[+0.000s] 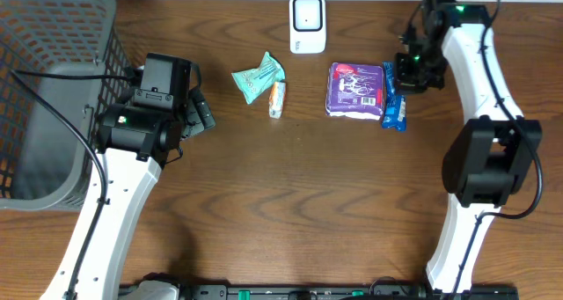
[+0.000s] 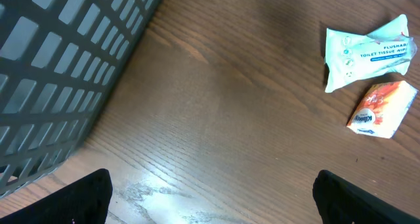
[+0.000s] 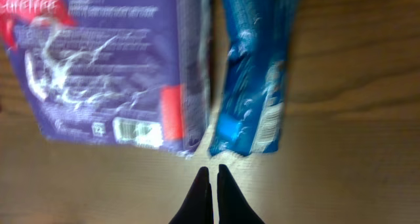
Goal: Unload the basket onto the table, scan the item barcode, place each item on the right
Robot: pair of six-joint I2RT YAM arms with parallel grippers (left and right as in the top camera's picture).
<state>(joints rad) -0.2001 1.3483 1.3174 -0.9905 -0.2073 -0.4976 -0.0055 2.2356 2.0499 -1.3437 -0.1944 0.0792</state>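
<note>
Only its wrist view reveals right claw [image 3: 211, 171] together, empty; left claw [image 2: 213, 184] wide apart.

- Overhead looks straight down on my whole table [image 1: 290, 186].
- My left wrist looks down at a slant, sharing the wipes [image 2: 367, 50] with overhead.
- My right wrist sits close over the pack [image 3: 98, 66], shared too.

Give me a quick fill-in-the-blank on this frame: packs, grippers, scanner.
1. Beside the purple pack, on its side away from the basket, lies a ____ pack.
2. The right gripper is ____ and holds nothing.
3. The left gripper is ____, over bare table.
4. The scanner is ____ in colour.

Missing words: blue; shut; open; white.
</note>
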